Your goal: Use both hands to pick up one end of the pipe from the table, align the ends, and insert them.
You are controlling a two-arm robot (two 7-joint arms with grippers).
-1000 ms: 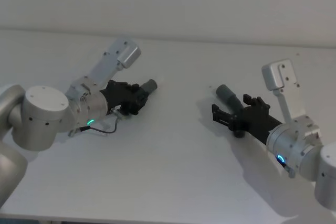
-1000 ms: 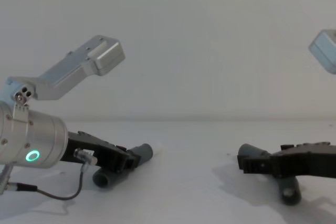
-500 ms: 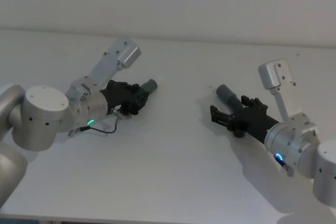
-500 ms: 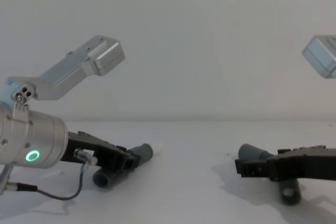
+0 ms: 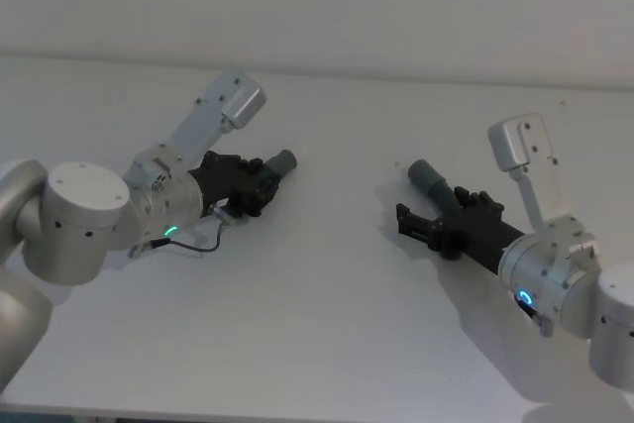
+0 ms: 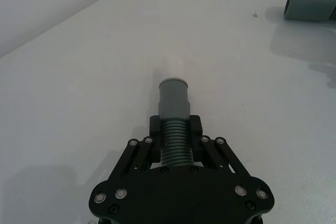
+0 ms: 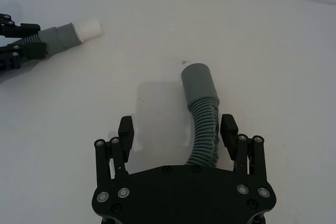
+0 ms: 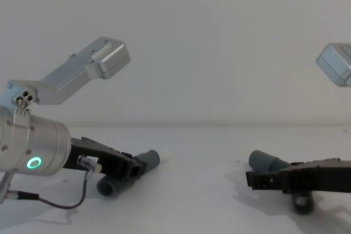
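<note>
Grey pipe (image 7: 202,124) lies between right end effector (image 7: 177,128) fingers (image 7: 126,129) (unclamped).

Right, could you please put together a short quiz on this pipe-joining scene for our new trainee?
1. True or false: the left hand is shut on the ribbed part of the left hose piece.
2. Relative to the right hose piece, the right hand is: A) shut tight on it; B) open, with a finger on either side of it; C) far off, nowhere near it.
3. Fill in: the narrow tip of the left hose piece is ___ in colour.

Key: 1 true; 2 B; 3 white.
</note>
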